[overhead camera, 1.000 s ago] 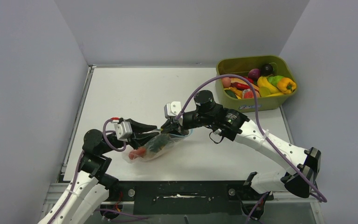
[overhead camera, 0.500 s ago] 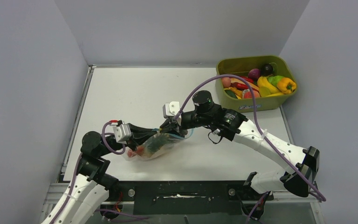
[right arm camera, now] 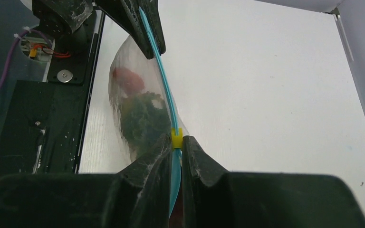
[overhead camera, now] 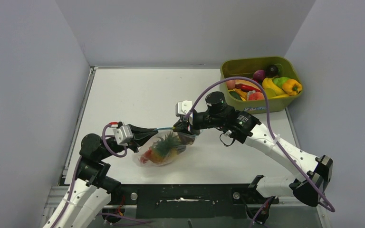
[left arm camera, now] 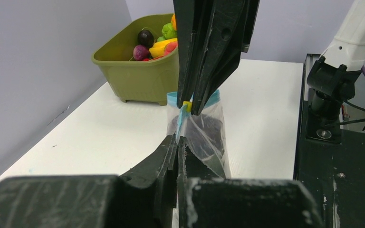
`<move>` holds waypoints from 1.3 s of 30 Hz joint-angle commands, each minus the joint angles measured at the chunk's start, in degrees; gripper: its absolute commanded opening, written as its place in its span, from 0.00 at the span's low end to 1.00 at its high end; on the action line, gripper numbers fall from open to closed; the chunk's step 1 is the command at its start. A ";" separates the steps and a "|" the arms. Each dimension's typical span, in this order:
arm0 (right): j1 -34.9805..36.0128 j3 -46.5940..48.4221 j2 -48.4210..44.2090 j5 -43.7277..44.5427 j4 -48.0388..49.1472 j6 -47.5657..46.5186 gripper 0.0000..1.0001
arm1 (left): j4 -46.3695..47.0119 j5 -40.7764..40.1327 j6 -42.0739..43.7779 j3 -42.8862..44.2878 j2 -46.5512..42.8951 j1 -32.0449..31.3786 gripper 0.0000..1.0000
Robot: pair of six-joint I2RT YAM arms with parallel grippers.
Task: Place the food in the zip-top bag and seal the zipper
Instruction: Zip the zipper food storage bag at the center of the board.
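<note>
Glossy clear plastic zip-top bag (right arm camera: 123, 61), matt olive plastic tub (overhead camera: 261, 107).

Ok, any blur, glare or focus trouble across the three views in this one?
Top external: even soft light, sharp, no glare on the zip-top bag. Left wrist: the left gripper is dark and soft in the foreground, the tub sharper. Right wrist: the right gripper blurs near the lens; the zipper is crisp.

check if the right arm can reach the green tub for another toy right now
Probably not yet: the right fingers are pinched on the yellow slider of the zipper, with the left fingers holding the other end. The tub is near, its top open.
</note>
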 commanded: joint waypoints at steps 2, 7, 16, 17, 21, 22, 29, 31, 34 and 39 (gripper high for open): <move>-1.76 -0.24 -3.31 4.32 -3.22 -2.22 0.00 | 1.21 -1.08 2.05 3.96 -0.60 0.17 0.00; -1.48 -0.13 -3.30 -0.35 -0.96 -1.97 0.00 | 4.89 0.98 -0.20 1.29 -0.23 0.20 0.05; 0.46 1.25 -1.31 -1.87 -0.34 -2.23 0.00 | 7.32 4.76 -1.03 -0.14 2.69 0.14 0.35; 0.64 1.25 -1.14 -1.95 -0.17 -2.23 0.00 | 7.59 4.84 -0.96 -0.18 3.24 0.13 0.36; 1.33 0.99 -0.55 -2.52 0.71 -2.15 0.00 | 8.85 4.11 -0.88 -0.40 5.52 0.12 0.40; 1.50 1.07 -0.24 -2.67 0.81 -2.15 0.00 | 9.51 4.26 -1.03 -0.47 5.93 0.12 0.40; 2.28 2.28 1.04 -2.79 0.54 -1.87 0.00 | 13.70 7.09 -3.37 -0.54 8.01 0.12 0.28; 2.28 2.54 1.26 -2.71 0.33 -1.88 0.00 | 13.79 8.25 -3.33 -0.53 8.80 0.12 0.08; 2.32 2.38 1.15 -2.33 0.31 -1.64 0.00 | 12.57 9.55 -3.40 0.16 10.61 0.12 0.00; 2.10 1.19 -0.13 -0.39 0.59 -0.22 0.00 | 7.10 9.14 -0.78 1.88 9.99 0.18 0.00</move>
